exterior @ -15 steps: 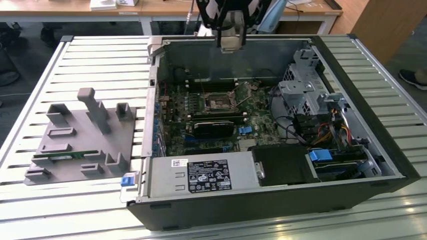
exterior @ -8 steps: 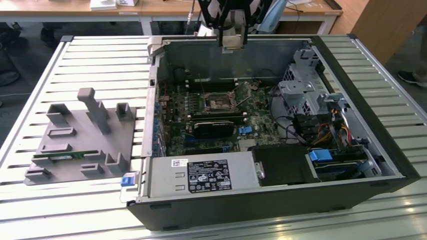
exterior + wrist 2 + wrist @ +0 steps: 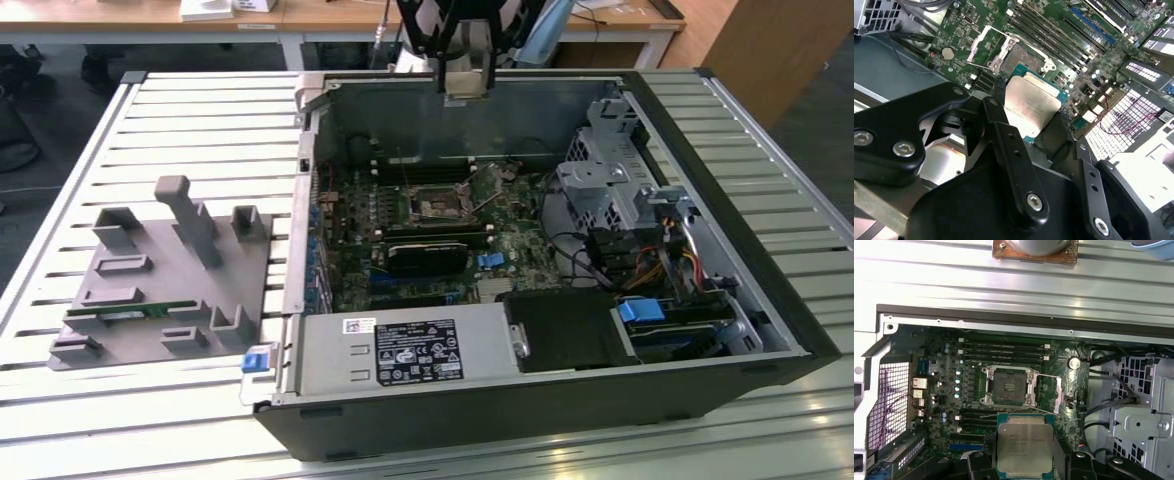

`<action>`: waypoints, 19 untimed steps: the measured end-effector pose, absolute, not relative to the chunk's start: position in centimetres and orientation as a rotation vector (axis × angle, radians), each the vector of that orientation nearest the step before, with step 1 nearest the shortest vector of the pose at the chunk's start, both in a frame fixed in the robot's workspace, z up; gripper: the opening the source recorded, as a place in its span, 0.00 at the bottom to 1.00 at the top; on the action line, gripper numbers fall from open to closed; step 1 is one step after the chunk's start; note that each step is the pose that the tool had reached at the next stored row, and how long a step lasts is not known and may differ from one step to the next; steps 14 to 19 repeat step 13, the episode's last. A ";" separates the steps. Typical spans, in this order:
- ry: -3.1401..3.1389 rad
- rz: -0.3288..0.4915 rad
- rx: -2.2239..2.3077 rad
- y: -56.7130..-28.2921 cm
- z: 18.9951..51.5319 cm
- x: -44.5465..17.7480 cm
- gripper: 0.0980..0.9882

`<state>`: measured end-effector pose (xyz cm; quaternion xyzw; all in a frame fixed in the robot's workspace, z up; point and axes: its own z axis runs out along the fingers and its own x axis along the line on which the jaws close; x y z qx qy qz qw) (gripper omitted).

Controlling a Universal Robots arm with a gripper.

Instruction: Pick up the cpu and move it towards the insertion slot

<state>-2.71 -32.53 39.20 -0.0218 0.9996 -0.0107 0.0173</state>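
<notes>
My gripper (image 3: 465,72) hangs above the back wall of the open computer case, shut on the cpu (image 3: 465,86). In both wrist views the cpu (image 3: 1033,106) (image 3: 1024,444) is a flat square chip with a silvery top and a green rim, pinched at two opposite edges between black fingers (image 3: 999,107) (image 3: 979,462). It is held in the air, well above the motherboard. The insertion slot (image 3: 438,204) (image 3: 1006,388) (image 3: 1024,59) lies on the board below, a dark square socket with its shiny metal frame swung open and nothing in it.
The computer case (image 3: 747,250) lies open on a slatted metal table (image 3: 200,130). Inside it are a black card (image 3: 430,252), a drive cage (image 3: 607,190), cables and a power supply (image 3: 400,352). A grey fixture (image 3: 160,290) holding a green memory stick (image 3: 114,312) stands at the exterior view's left.
</notes>
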 end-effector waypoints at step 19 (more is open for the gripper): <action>3.107 -0.034 -0.026 -32.5 39.2 -2.8 0.50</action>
